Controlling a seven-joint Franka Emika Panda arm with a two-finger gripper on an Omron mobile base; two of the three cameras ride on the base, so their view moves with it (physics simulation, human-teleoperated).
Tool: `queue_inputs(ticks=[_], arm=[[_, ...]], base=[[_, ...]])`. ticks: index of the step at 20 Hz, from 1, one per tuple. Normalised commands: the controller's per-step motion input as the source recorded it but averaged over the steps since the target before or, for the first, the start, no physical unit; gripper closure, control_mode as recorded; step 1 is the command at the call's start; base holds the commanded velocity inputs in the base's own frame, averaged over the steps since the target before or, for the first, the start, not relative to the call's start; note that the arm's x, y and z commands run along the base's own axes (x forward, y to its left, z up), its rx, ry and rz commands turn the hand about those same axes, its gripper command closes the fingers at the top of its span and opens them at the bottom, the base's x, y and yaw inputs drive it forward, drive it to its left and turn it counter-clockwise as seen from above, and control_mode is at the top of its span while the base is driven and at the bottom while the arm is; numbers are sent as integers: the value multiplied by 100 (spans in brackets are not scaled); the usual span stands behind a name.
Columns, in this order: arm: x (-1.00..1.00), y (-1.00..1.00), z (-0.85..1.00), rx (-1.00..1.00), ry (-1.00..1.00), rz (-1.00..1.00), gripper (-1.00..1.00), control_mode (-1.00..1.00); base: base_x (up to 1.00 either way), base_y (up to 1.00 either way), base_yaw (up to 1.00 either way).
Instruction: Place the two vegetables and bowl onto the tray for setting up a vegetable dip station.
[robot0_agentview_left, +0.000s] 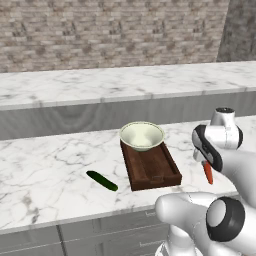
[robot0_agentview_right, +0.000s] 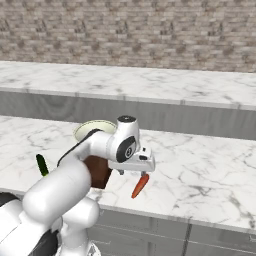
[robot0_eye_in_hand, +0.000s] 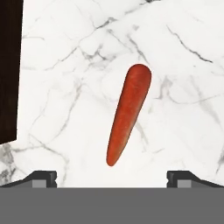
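Orange carrot (robot0_eye_in_hand: 128, 114) lies on the bench near its front edge, beside the tray (robot0_agentview_left: 151, 167); my fingers (robot0_eye_in_hand: 112, 178) hover above it, spread wide and empty. I judge descending to grasp comes next

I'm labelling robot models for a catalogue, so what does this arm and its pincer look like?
The arm is glossy white, built of rounded tubular segments with dark grey to black joint rings and round end caps. The pincer hangs from a white boxy hand; its two small finger tips are dark and blocky. No cables or markings show.
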Motion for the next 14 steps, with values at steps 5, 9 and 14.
queue_inputs(ticks=[5, 9, 14], arm=[[23, -17, -30, 7, 16, -2, -100, -100], [15, -7, -35, 5, 7, 0, -100, -100], [15, -11, -32, 4, 2, 0, -100, -100]], base=[[0, 0, 0], [0, 0, 0], [0, 0, 0]])
